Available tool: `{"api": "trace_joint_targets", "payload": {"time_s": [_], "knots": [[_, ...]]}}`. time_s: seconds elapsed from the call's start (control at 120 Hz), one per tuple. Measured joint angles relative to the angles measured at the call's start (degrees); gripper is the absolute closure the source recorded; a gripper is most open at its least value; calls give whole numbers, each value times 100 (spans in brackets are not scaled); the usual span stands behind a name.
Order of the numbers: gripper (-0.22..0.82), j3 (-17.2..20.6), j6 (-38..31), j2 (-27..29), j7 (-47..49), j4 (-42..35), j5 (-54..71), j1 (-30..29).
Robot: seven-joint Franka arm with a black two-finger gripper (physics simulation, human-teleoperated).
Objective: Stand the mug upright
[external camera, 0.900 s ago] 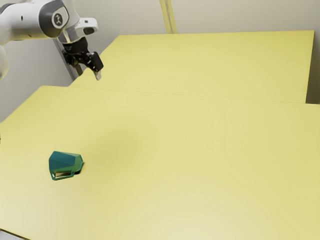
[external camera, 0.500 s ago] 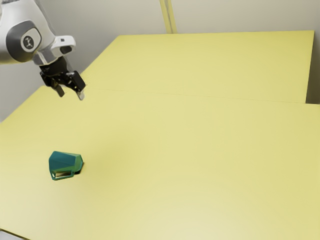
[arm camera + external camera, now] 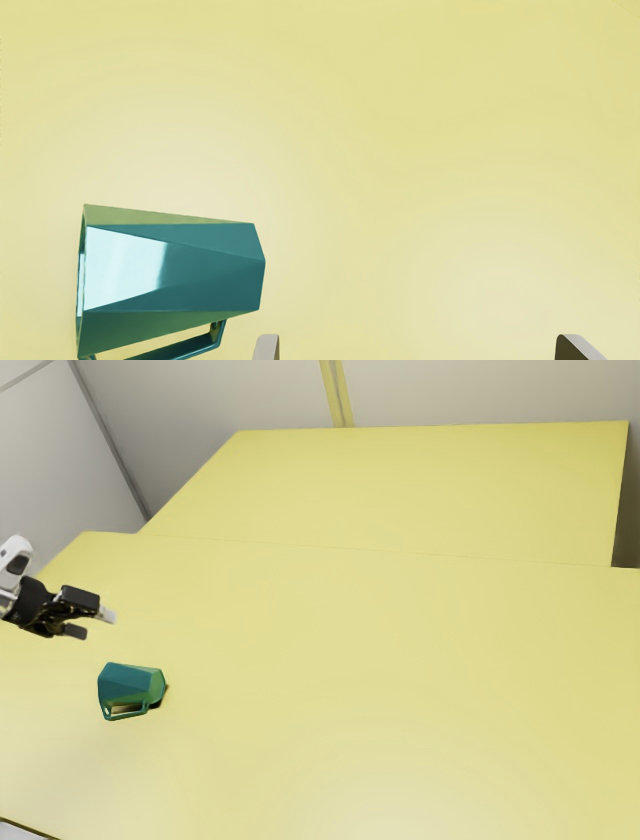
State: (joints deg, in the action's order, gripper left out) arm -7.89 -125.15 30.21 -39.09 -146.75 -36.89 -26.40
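Observation:
My gripper (image 3: 92, 624) hangs above the table at the exterior view's left edge, a little above and behind the mug, with space between them. In the wrist view the gripper (image 3: 417, 347) is open, its two fingertips wide apart with bare table showing between them. The teal faceted mug (image 3: 130, 685) lies on its side on the table. Seen from the wrist, the mug (image 3: 175, 270) is off to one side of the fingers, nearer one fingertip, its handle low along its side. Its open rim faces away from the fingers' gap.
The yellow table (image 3: 380, 690) stretches far to the exterior view's right. A second yellow surface (image 3: 420, 490) adjoins it at the back, with pale walls (image 3: 230, 395) behind.
My arm has swung toward the exterior view's left and come lower, bringing the gripper from the far left corner of the table closer to the mug. The mug has stayed put.

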Motion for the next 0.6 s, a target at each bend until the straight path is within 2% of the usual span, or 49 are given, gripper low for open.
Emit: {"api": "trace_joint_targets", "payload": {"time_s": [0.108,0.175,0.408,0.6], "knots": [[0,-84,157,-52,-1007,-124,-320,-600],[0,-268,270,-104,-1604,-257,-395,-790],[0,-387,-20,-845,-3392,-421,-548,-866],[0,-392,-357,-1421,-4646,-352,-1188,-940]]}}
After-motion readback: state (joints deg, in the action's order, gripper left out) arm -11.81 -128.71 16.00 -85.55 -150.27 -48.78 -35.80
